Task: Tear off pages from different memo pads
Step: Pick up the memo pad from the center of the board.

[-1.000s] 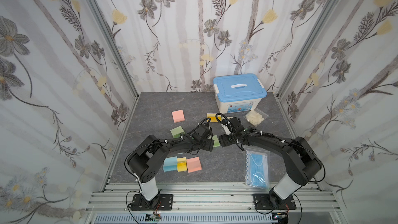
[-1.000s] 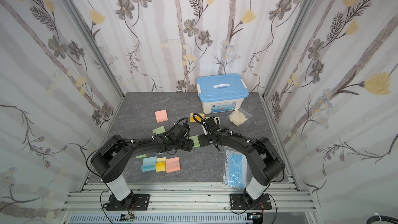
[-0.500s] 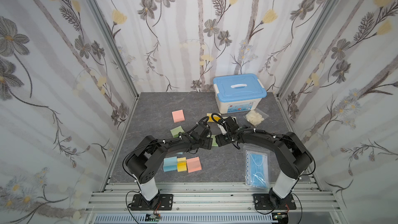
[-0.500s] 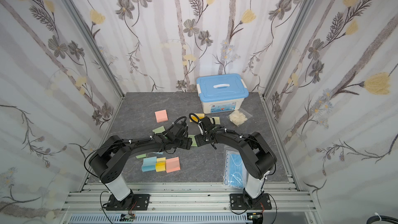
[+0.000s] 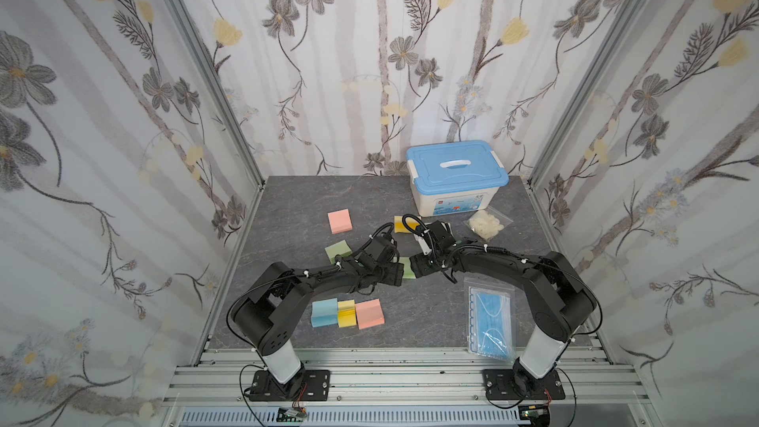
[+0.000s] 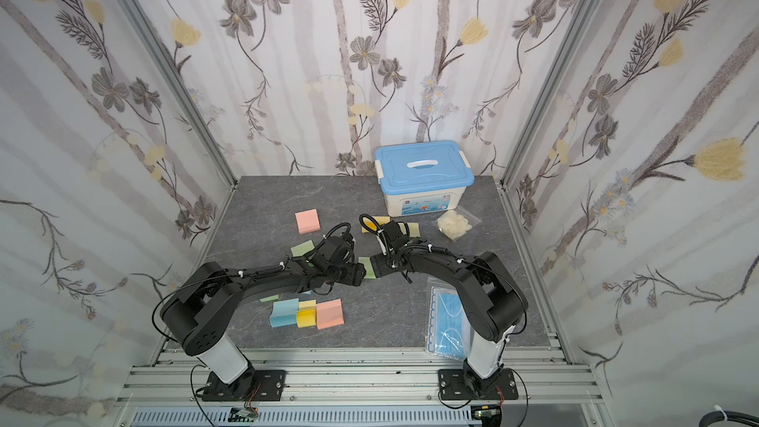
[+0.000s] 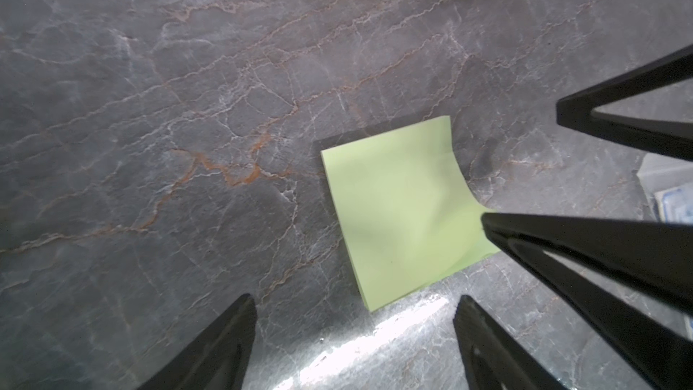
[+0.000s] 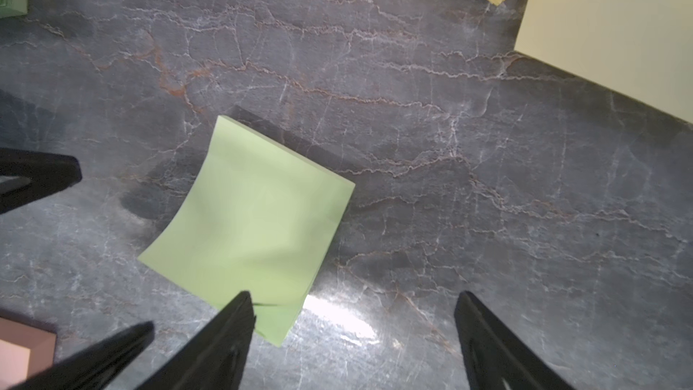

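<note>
The white plastic box (image 5: pixel 456 166) with its blue lid is shut, contents hidden; the clear bag (image 5: pixel 491 322) holds blue face masks. My wrist views show what both top views mostly hide: the pale green square memo pad (image 7: pixel 397 211) lies on the grey marbled tabletop (image 7: pixel 150 106) between my grippers. It has no long axis, and one edge curls up. My left gripper (image 7: pixel 352 298) and right gripper (image 8: pixel 354 294) gape, empty.

Open tabletop (image 5: pixel 295 199) beyond pink pad (image 5: pixel 340 221) — passable; storage box (image 5: pixel 456 178), mask bag (image 5: pixel 491 318) block right side.
</note>
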You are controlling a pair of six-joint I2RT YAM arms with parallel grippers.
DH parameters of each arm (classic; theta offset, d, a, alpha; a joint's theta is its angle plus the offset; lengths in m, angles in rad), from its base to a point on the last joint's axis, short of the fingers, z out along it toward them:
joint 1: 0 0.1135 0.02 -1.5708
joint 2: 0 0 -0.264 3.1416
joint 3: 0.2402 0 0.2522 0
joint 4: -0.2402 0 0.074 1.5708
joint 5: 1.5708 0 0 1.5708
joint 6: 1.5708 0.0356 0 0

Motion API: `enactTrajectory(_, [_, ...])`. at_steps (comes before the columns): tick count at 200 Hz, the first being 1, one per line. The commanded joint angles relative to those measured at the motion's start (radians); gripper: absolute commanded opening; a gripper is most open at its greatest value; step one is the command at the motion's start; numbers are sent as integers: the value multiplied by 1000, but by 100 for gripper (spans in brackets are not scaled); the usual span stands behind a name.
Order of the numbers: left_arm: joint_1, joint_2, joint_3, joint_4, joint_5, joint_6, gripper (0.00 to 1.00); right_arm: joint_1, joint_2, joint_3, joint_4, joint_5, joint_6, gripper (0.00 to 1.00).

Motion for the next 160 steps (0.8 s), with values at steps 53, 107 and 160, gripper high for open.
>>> enactTrajectory(53, [1,48,13,37,25,13,85,0,38,30,8,38,9,86])
enactTrajectory(107, [8,102,59,-28,-44,-2,85,-2,58,39,8,40,17,86])
enactTrajectory(160, [20,128,80,-65,-74,-23,85,-1,6,15,9,-25,21,85])
